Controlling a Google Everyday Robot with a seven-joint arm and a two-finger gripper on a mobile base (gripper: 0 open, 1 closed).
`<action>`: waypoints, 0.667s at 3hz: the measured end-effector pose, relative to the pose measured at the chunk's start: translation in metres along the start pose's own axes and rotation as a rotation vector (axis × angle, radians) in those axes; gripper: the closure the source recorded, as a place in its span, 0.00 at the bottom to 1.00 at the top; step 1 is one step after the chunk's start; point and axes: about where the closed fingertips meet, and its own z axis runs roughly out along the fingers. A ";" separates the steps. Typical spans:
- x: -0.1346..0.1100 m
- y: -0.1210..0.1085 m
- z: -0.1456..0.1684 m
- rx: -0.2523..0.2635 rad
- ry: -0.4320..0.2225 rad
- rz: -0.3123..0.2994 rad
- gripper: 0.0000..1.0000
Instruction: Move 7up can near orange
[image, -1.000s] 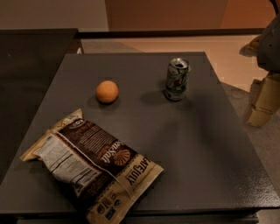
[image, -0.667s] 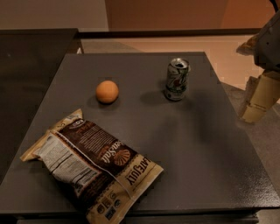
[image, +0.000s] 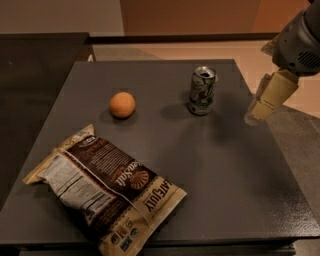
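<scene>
The 7up can (image: 202, 91) stands upright on the dark grey table (image: 210, 170), towards the back right, silver-white with green and red markings and an opened pull-tab top. The orange (image: 122, 104) lies on the table to the can's left, about two can widths away from it. My gripper (image: 256, 114) hangs at the table's right edge, to the right of the can and a little nearer the camera, apart from the can and holding nothing.
A large brown-and-cream snack bag (image: 107, 187) lies flat at the front left of the table. A dark counter (image: 35, 75) runs along the left side. Light floor (image: 300, 135) shows to the right of the table.
My gripper has moved left, in from beyond the table's right edge towards the can. The can, the orange and the bag have not moved.
</scene>
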 end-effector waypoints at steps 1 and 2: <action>-0.008 -0.024 0.024 -0.007 -0.060 0.047 0.00; -0.017 -0.040 0.050 -0.041 -0.127 0.084 0.00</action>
